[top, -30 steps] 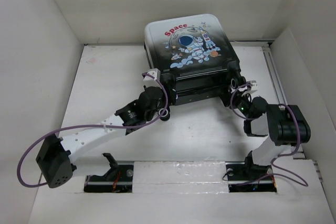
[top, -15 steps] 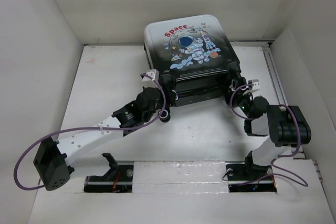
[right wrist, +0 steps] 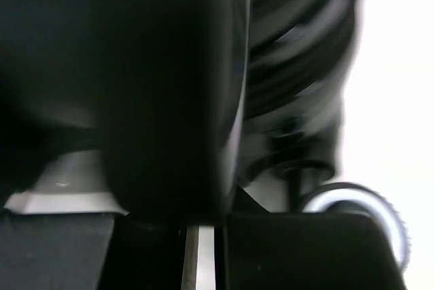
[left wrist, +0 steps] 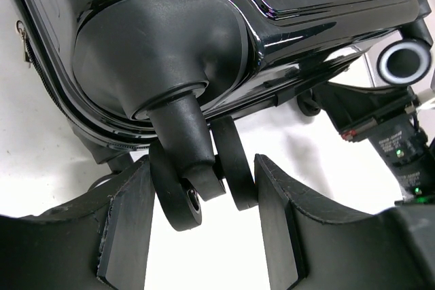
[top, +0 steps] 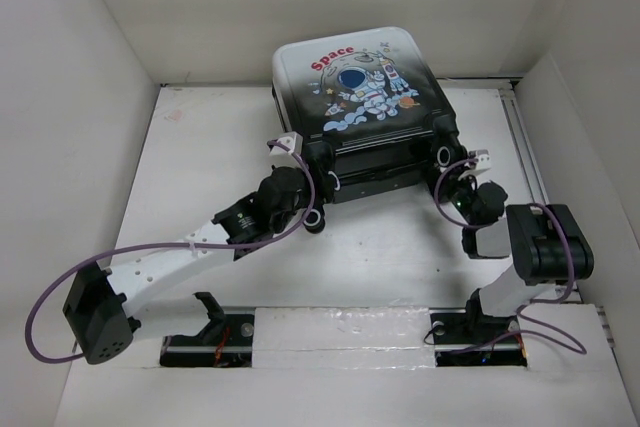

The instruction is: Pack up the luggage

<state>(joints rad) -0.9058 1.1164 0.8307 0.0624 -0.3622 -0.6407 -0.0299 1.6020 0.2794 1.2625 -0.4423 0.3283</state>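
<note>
The luggage (top: 360, 87) is a small hard-shell suitcase lying at the back middle of the white table (top: 200, 147). Its printed face is up, with a cartoon astronaut and the red word "Space" on a shell that fades from white to glossy black. It is closed, so what is inside cannot be seen. Up close the shell is smooth and shiny with rounded corners, and a zipper (left wrist: 26, 49) runs along its edge. A stubby black stem under one near corner carries a twin caster wheel (left wrist: 178, 202) of dull black rubber. The left gripper (left wrist: 204, 171) is closed on this wheel, with its flat dark fingers (left wrist: 126, 229) on either side. A second wheel (left wrist: 405, 61) has a pale ring around it. The right gripper (top: 458, 179) is at the other near corner, hard up against the shell. Its own view is a dark blur, but its fingers are nearly shut.
</note>
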